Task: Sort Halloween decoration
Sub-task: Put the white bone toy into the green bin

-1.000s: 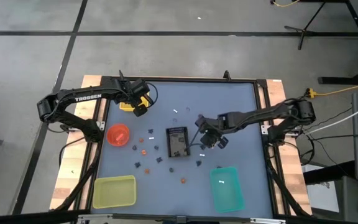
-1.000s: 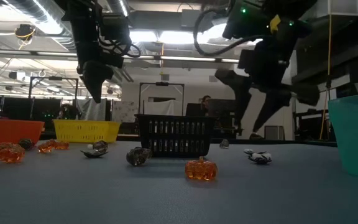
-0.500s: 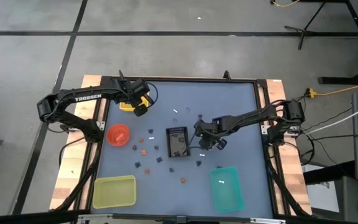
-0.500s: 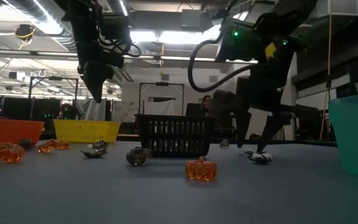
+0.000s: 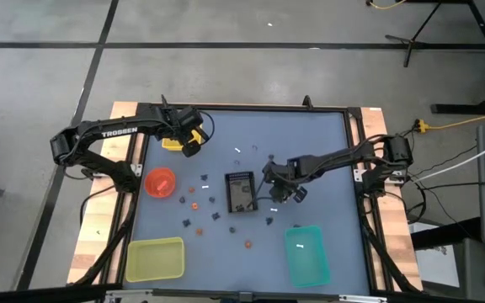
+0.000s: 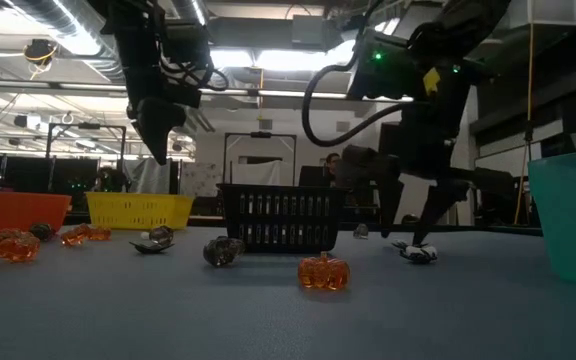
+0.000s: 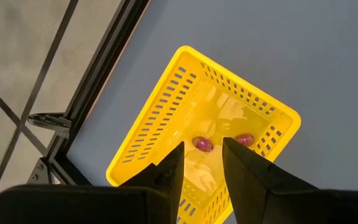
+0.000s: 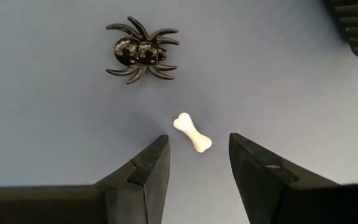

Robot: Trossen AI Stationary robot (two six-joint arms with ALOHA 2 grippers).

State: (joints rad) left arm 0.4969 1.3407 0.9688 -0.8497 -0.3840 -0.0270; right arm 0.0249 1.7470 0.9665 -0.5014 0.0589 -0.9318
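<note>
- Two grippers: right gripper (image 8: pixel 197 163) low over surface (image 5: pixel 327 151), fingers (image 8: pixel 151 163) apart, empty, straddling white bone (image 8: pixel 192 132); black spider (image 8: pixel 140 50) near.
- Left gripper (image 7: pixel 202 168) above yellow basket (image 7: pixel 166 112), fingers part-open, empty.
- Other trinkets scattered round black basket (image 5: pixel 240 192).

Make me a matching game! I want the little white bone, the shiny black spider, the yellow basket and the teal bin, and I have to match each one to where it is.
Things:
1. small white plastic bone
2. glossy black plastic spider
3. yellow slotted plastic basket
4. teal plastic bin

Places:
A. under the left pincer, at the table's far left corner
B. lying just beyond the bone, apart from it
C. between the open fingers of the right pincer
D. near edge of the table, right side

Pairs: 1-C, 2-B, 3-A, 4-D
</note>
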